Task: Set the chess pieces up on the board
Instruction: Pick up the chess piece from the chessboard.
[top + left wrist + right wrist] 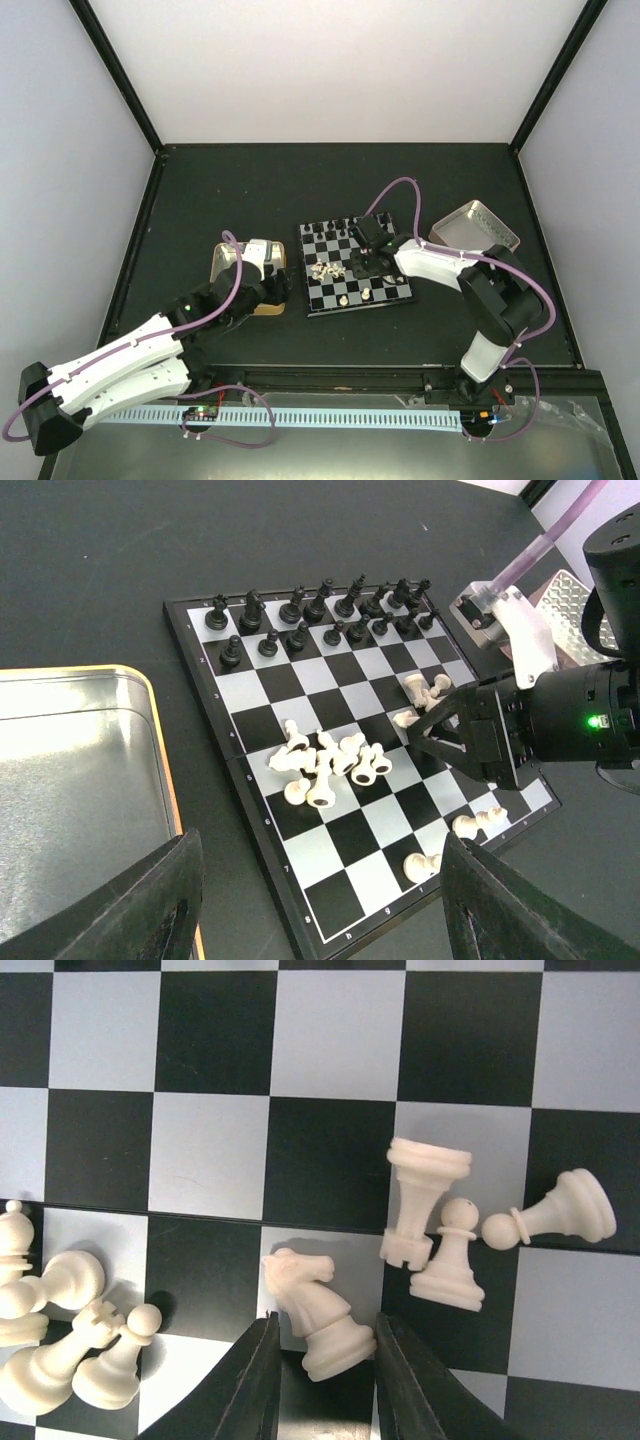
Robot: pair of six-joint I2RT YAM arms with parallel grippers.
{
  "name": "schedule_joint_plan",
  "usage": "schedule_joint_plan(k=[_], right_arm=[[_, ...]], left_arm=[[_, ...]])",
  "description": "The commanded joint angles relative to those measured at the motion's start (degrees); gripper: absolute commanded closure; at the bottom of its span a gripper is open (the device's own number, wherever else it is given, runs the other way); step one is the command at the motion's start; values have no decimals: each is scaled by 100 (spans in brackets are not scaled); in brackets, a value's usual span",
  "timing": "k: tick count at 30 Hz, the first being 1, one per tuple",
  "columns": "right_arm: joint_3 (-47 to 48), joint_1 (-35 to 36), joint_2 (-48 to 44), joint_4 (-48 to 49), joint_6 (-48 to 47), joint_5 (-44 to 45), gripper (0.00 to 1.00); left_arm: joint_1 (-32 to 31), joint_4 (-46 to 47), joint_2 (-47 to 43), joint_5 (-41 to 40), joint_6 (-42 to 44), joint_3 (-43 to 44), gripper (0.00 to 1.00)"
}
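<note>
The board [355,268] sits mid-counter [230,190]. Black pieces [318,605] stand in 2 rows along its far edge, and cream pieces [325,770] lie tumbled in the middle. The right claw [327,1335] is narrowly spread around a tilted cream knight [315,1305], with a sliver of gap on 1 side. The left claw [320,845] is spread wide and empty, above the tray [60,780] and the board's near corner.

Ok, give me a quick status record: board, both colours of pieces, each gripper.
board: small black-and-white checkered chessboard, flat on the table
black pieces: standing in two rows at the far edge
cream pieces: mostly toppled, heaped mid-board
right gripper: open, fingers either side of a cream knight
left gripper: open, empty, by the gold-rimmed tin tray
</note>
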Motion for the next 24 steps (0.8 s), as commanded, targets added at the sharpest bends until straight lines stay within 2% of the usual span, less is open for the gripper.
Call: schedule_joint_plan(k=[1, 4, 10, 16, 20, 24], right_arm=[[122, -11, 215, 77, -178, -27, 72], [151, -15, 299, 72, -267, -41, 74], [44, -12, 136, 188, -350, -134, 87], [-374, -15, -480, 802, -580, -275, 88], [-803, -12, -1090, 1463, -806, -791, 88], [-1375, 10, -1770, 2397, -800, -2063, 88]], left_arm=[[59, 150, 18, 66, -37, -10, 34], [68, 137, 18, 82, -45, -10, 34], [77, 153, 9, 123, -63, -10, 34], [95, 234, 50, 283, -101, 9, 33], [152, 325, 89, 696, -221, 72, 32], [292, 623, 199, 1575, -363, 190, 28]])
